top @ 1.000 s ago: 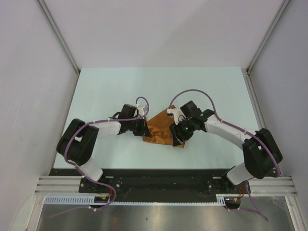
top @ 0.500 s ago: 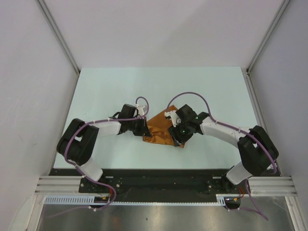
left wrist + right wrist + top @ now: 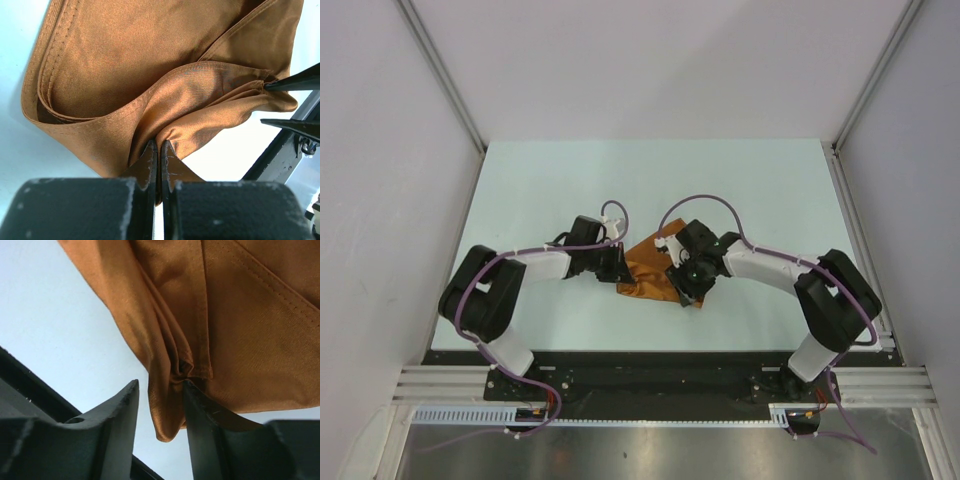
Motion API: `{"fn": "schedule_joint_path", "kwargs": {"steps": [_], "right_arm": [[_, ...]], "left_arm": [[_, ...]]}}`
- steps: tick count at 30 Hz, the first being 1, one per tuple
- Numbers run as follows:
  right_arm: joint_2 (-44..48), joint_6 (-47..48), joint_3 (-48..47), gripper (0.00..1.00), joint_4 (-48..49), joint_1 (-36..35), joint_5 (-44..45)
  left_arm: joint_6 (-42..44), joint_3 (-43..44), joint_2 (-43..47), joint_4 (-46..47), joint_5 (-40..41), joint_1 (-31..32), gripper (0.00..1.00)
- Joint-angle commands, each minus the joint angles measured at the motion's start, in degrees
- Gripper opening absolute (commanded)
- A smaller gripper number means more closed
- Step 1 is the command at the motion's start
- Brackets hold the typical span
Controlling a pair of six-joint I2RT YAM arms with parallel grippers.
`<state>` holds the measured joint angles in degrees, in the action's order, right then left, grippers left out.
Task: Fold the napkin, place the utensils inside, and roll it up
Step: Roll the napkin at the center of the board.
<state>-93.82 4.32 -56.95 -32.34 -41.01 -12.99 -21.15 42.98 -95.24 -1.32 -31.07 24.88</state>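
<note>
Overhead view: the rust-orange napkin (image 3: 648,268) lies crumpled and partly folded on the pale blue-green surface (image 3: 540,190), just toward 6 o'clock from its centre, between the two arms. The left hand (image 3: 620,268) meets the cloth at its 9 o'clock edge, and the right hand (image 3: 682,290) meets it at about 4 o'clock.

Left wrist view: the left hand (image 3: 156,147) is pressed together on a pinched ridge of the napkin (image 3: 125,65). The fabric rises from between its fingers and spreads toward 12 o'clock in stitched, layered folds. At 3 o'clock the two black fingertips of the right hand (image 3: 292,102) stand apart, with the upper tip against a gathered corner of the cloth.

Right wrist view: the right hand (image 3: 160,385) is apart, not clamped. A bunched fold of the napkin (image 3: 250,330) hangs down between its fingers. The finger at 5 o'clock touches the fabric, and a strip of bare surface (image 3: 60,325) shows between the cloth and the other finger.
</note>
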Motion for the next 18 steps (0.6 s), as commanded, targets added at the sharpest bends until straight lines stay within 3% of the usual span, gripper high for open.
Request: {"fn": "schedule_joint_path", "kwargs": {"steps": [1,7,11,18], "right_arm": [[-3.3,0.8,-0.8,0.36,-5.6,-0.2,3.6],[-4.6,2.7,-3.8,0.18,-9.0,2.9,-2.6],[-6.6,3.5,-6.2,0.16,-10.7,7.0,-9.0],[-11.9,3.9,-10.9,0.19,-13.4,11.3,-11.0]], "left_arm": [[2.1,-0.4,-3.4,-1.6,8.1,-1.3,0.0],[2.1,0.0,-4.0,-1.9,7.7,-1.9,0.0],[2.3,0.4,-4.7,-2.7,7.6,-2.0,0.0],[2.5,0.7,-6.2,-3.2,7.0,-2.0,0.0]]}}
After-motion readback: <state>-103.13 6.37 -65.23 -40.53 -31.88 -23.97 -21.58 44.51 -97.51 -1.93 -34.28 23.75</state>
